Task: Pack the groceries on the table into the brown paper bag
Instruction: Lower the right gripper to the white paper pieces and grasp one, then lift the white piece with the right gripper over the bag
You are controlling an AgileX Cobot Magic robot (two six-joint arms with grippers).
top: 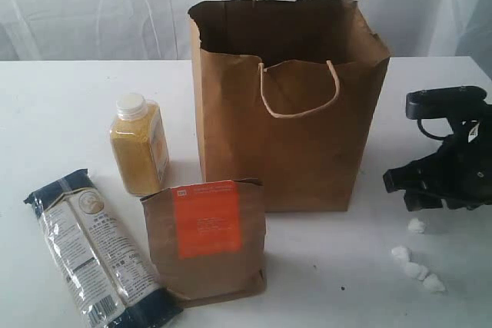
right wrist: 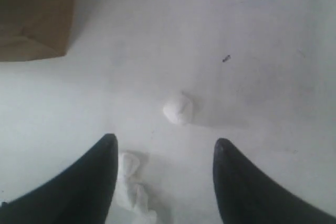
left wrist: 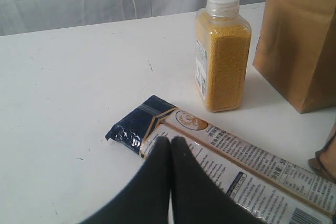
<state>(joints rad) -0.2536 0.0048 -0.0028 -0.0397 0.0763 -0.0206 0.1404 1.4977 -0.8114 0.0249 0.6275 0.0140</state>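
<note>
The brown paper bag (top: 288,105) stands upright and open-topped at the middle of the white table (top: 61,97). To its left stands a yellow-grain bottle (top: 140,144) with a white cap. A long noodle packet (top: 96,255) lies at the front left, and a brown orange-labelled pouch (top: 206,240) stands in front of the bag. My left gripper (left wrist: 170,141) is shut and empty, held up short of the noodle packet (left wrist: 241,166) and pointing nearly level toward it; the exterior view does not show it. My right gripper (right wrist: 166,142) is open with nothing between its fingers, low over the table right of the bag (right wrist: 34,14).
Several small white crumpled lumps (top: 416,226) lie on the table below the right gripper (top: 407,190); one lump (right wrist: 178,109) sits just ahead of the fingertips and another (right wrist: 131,182) lies beside one finger. A white curtain hangs behind the table.
</note>
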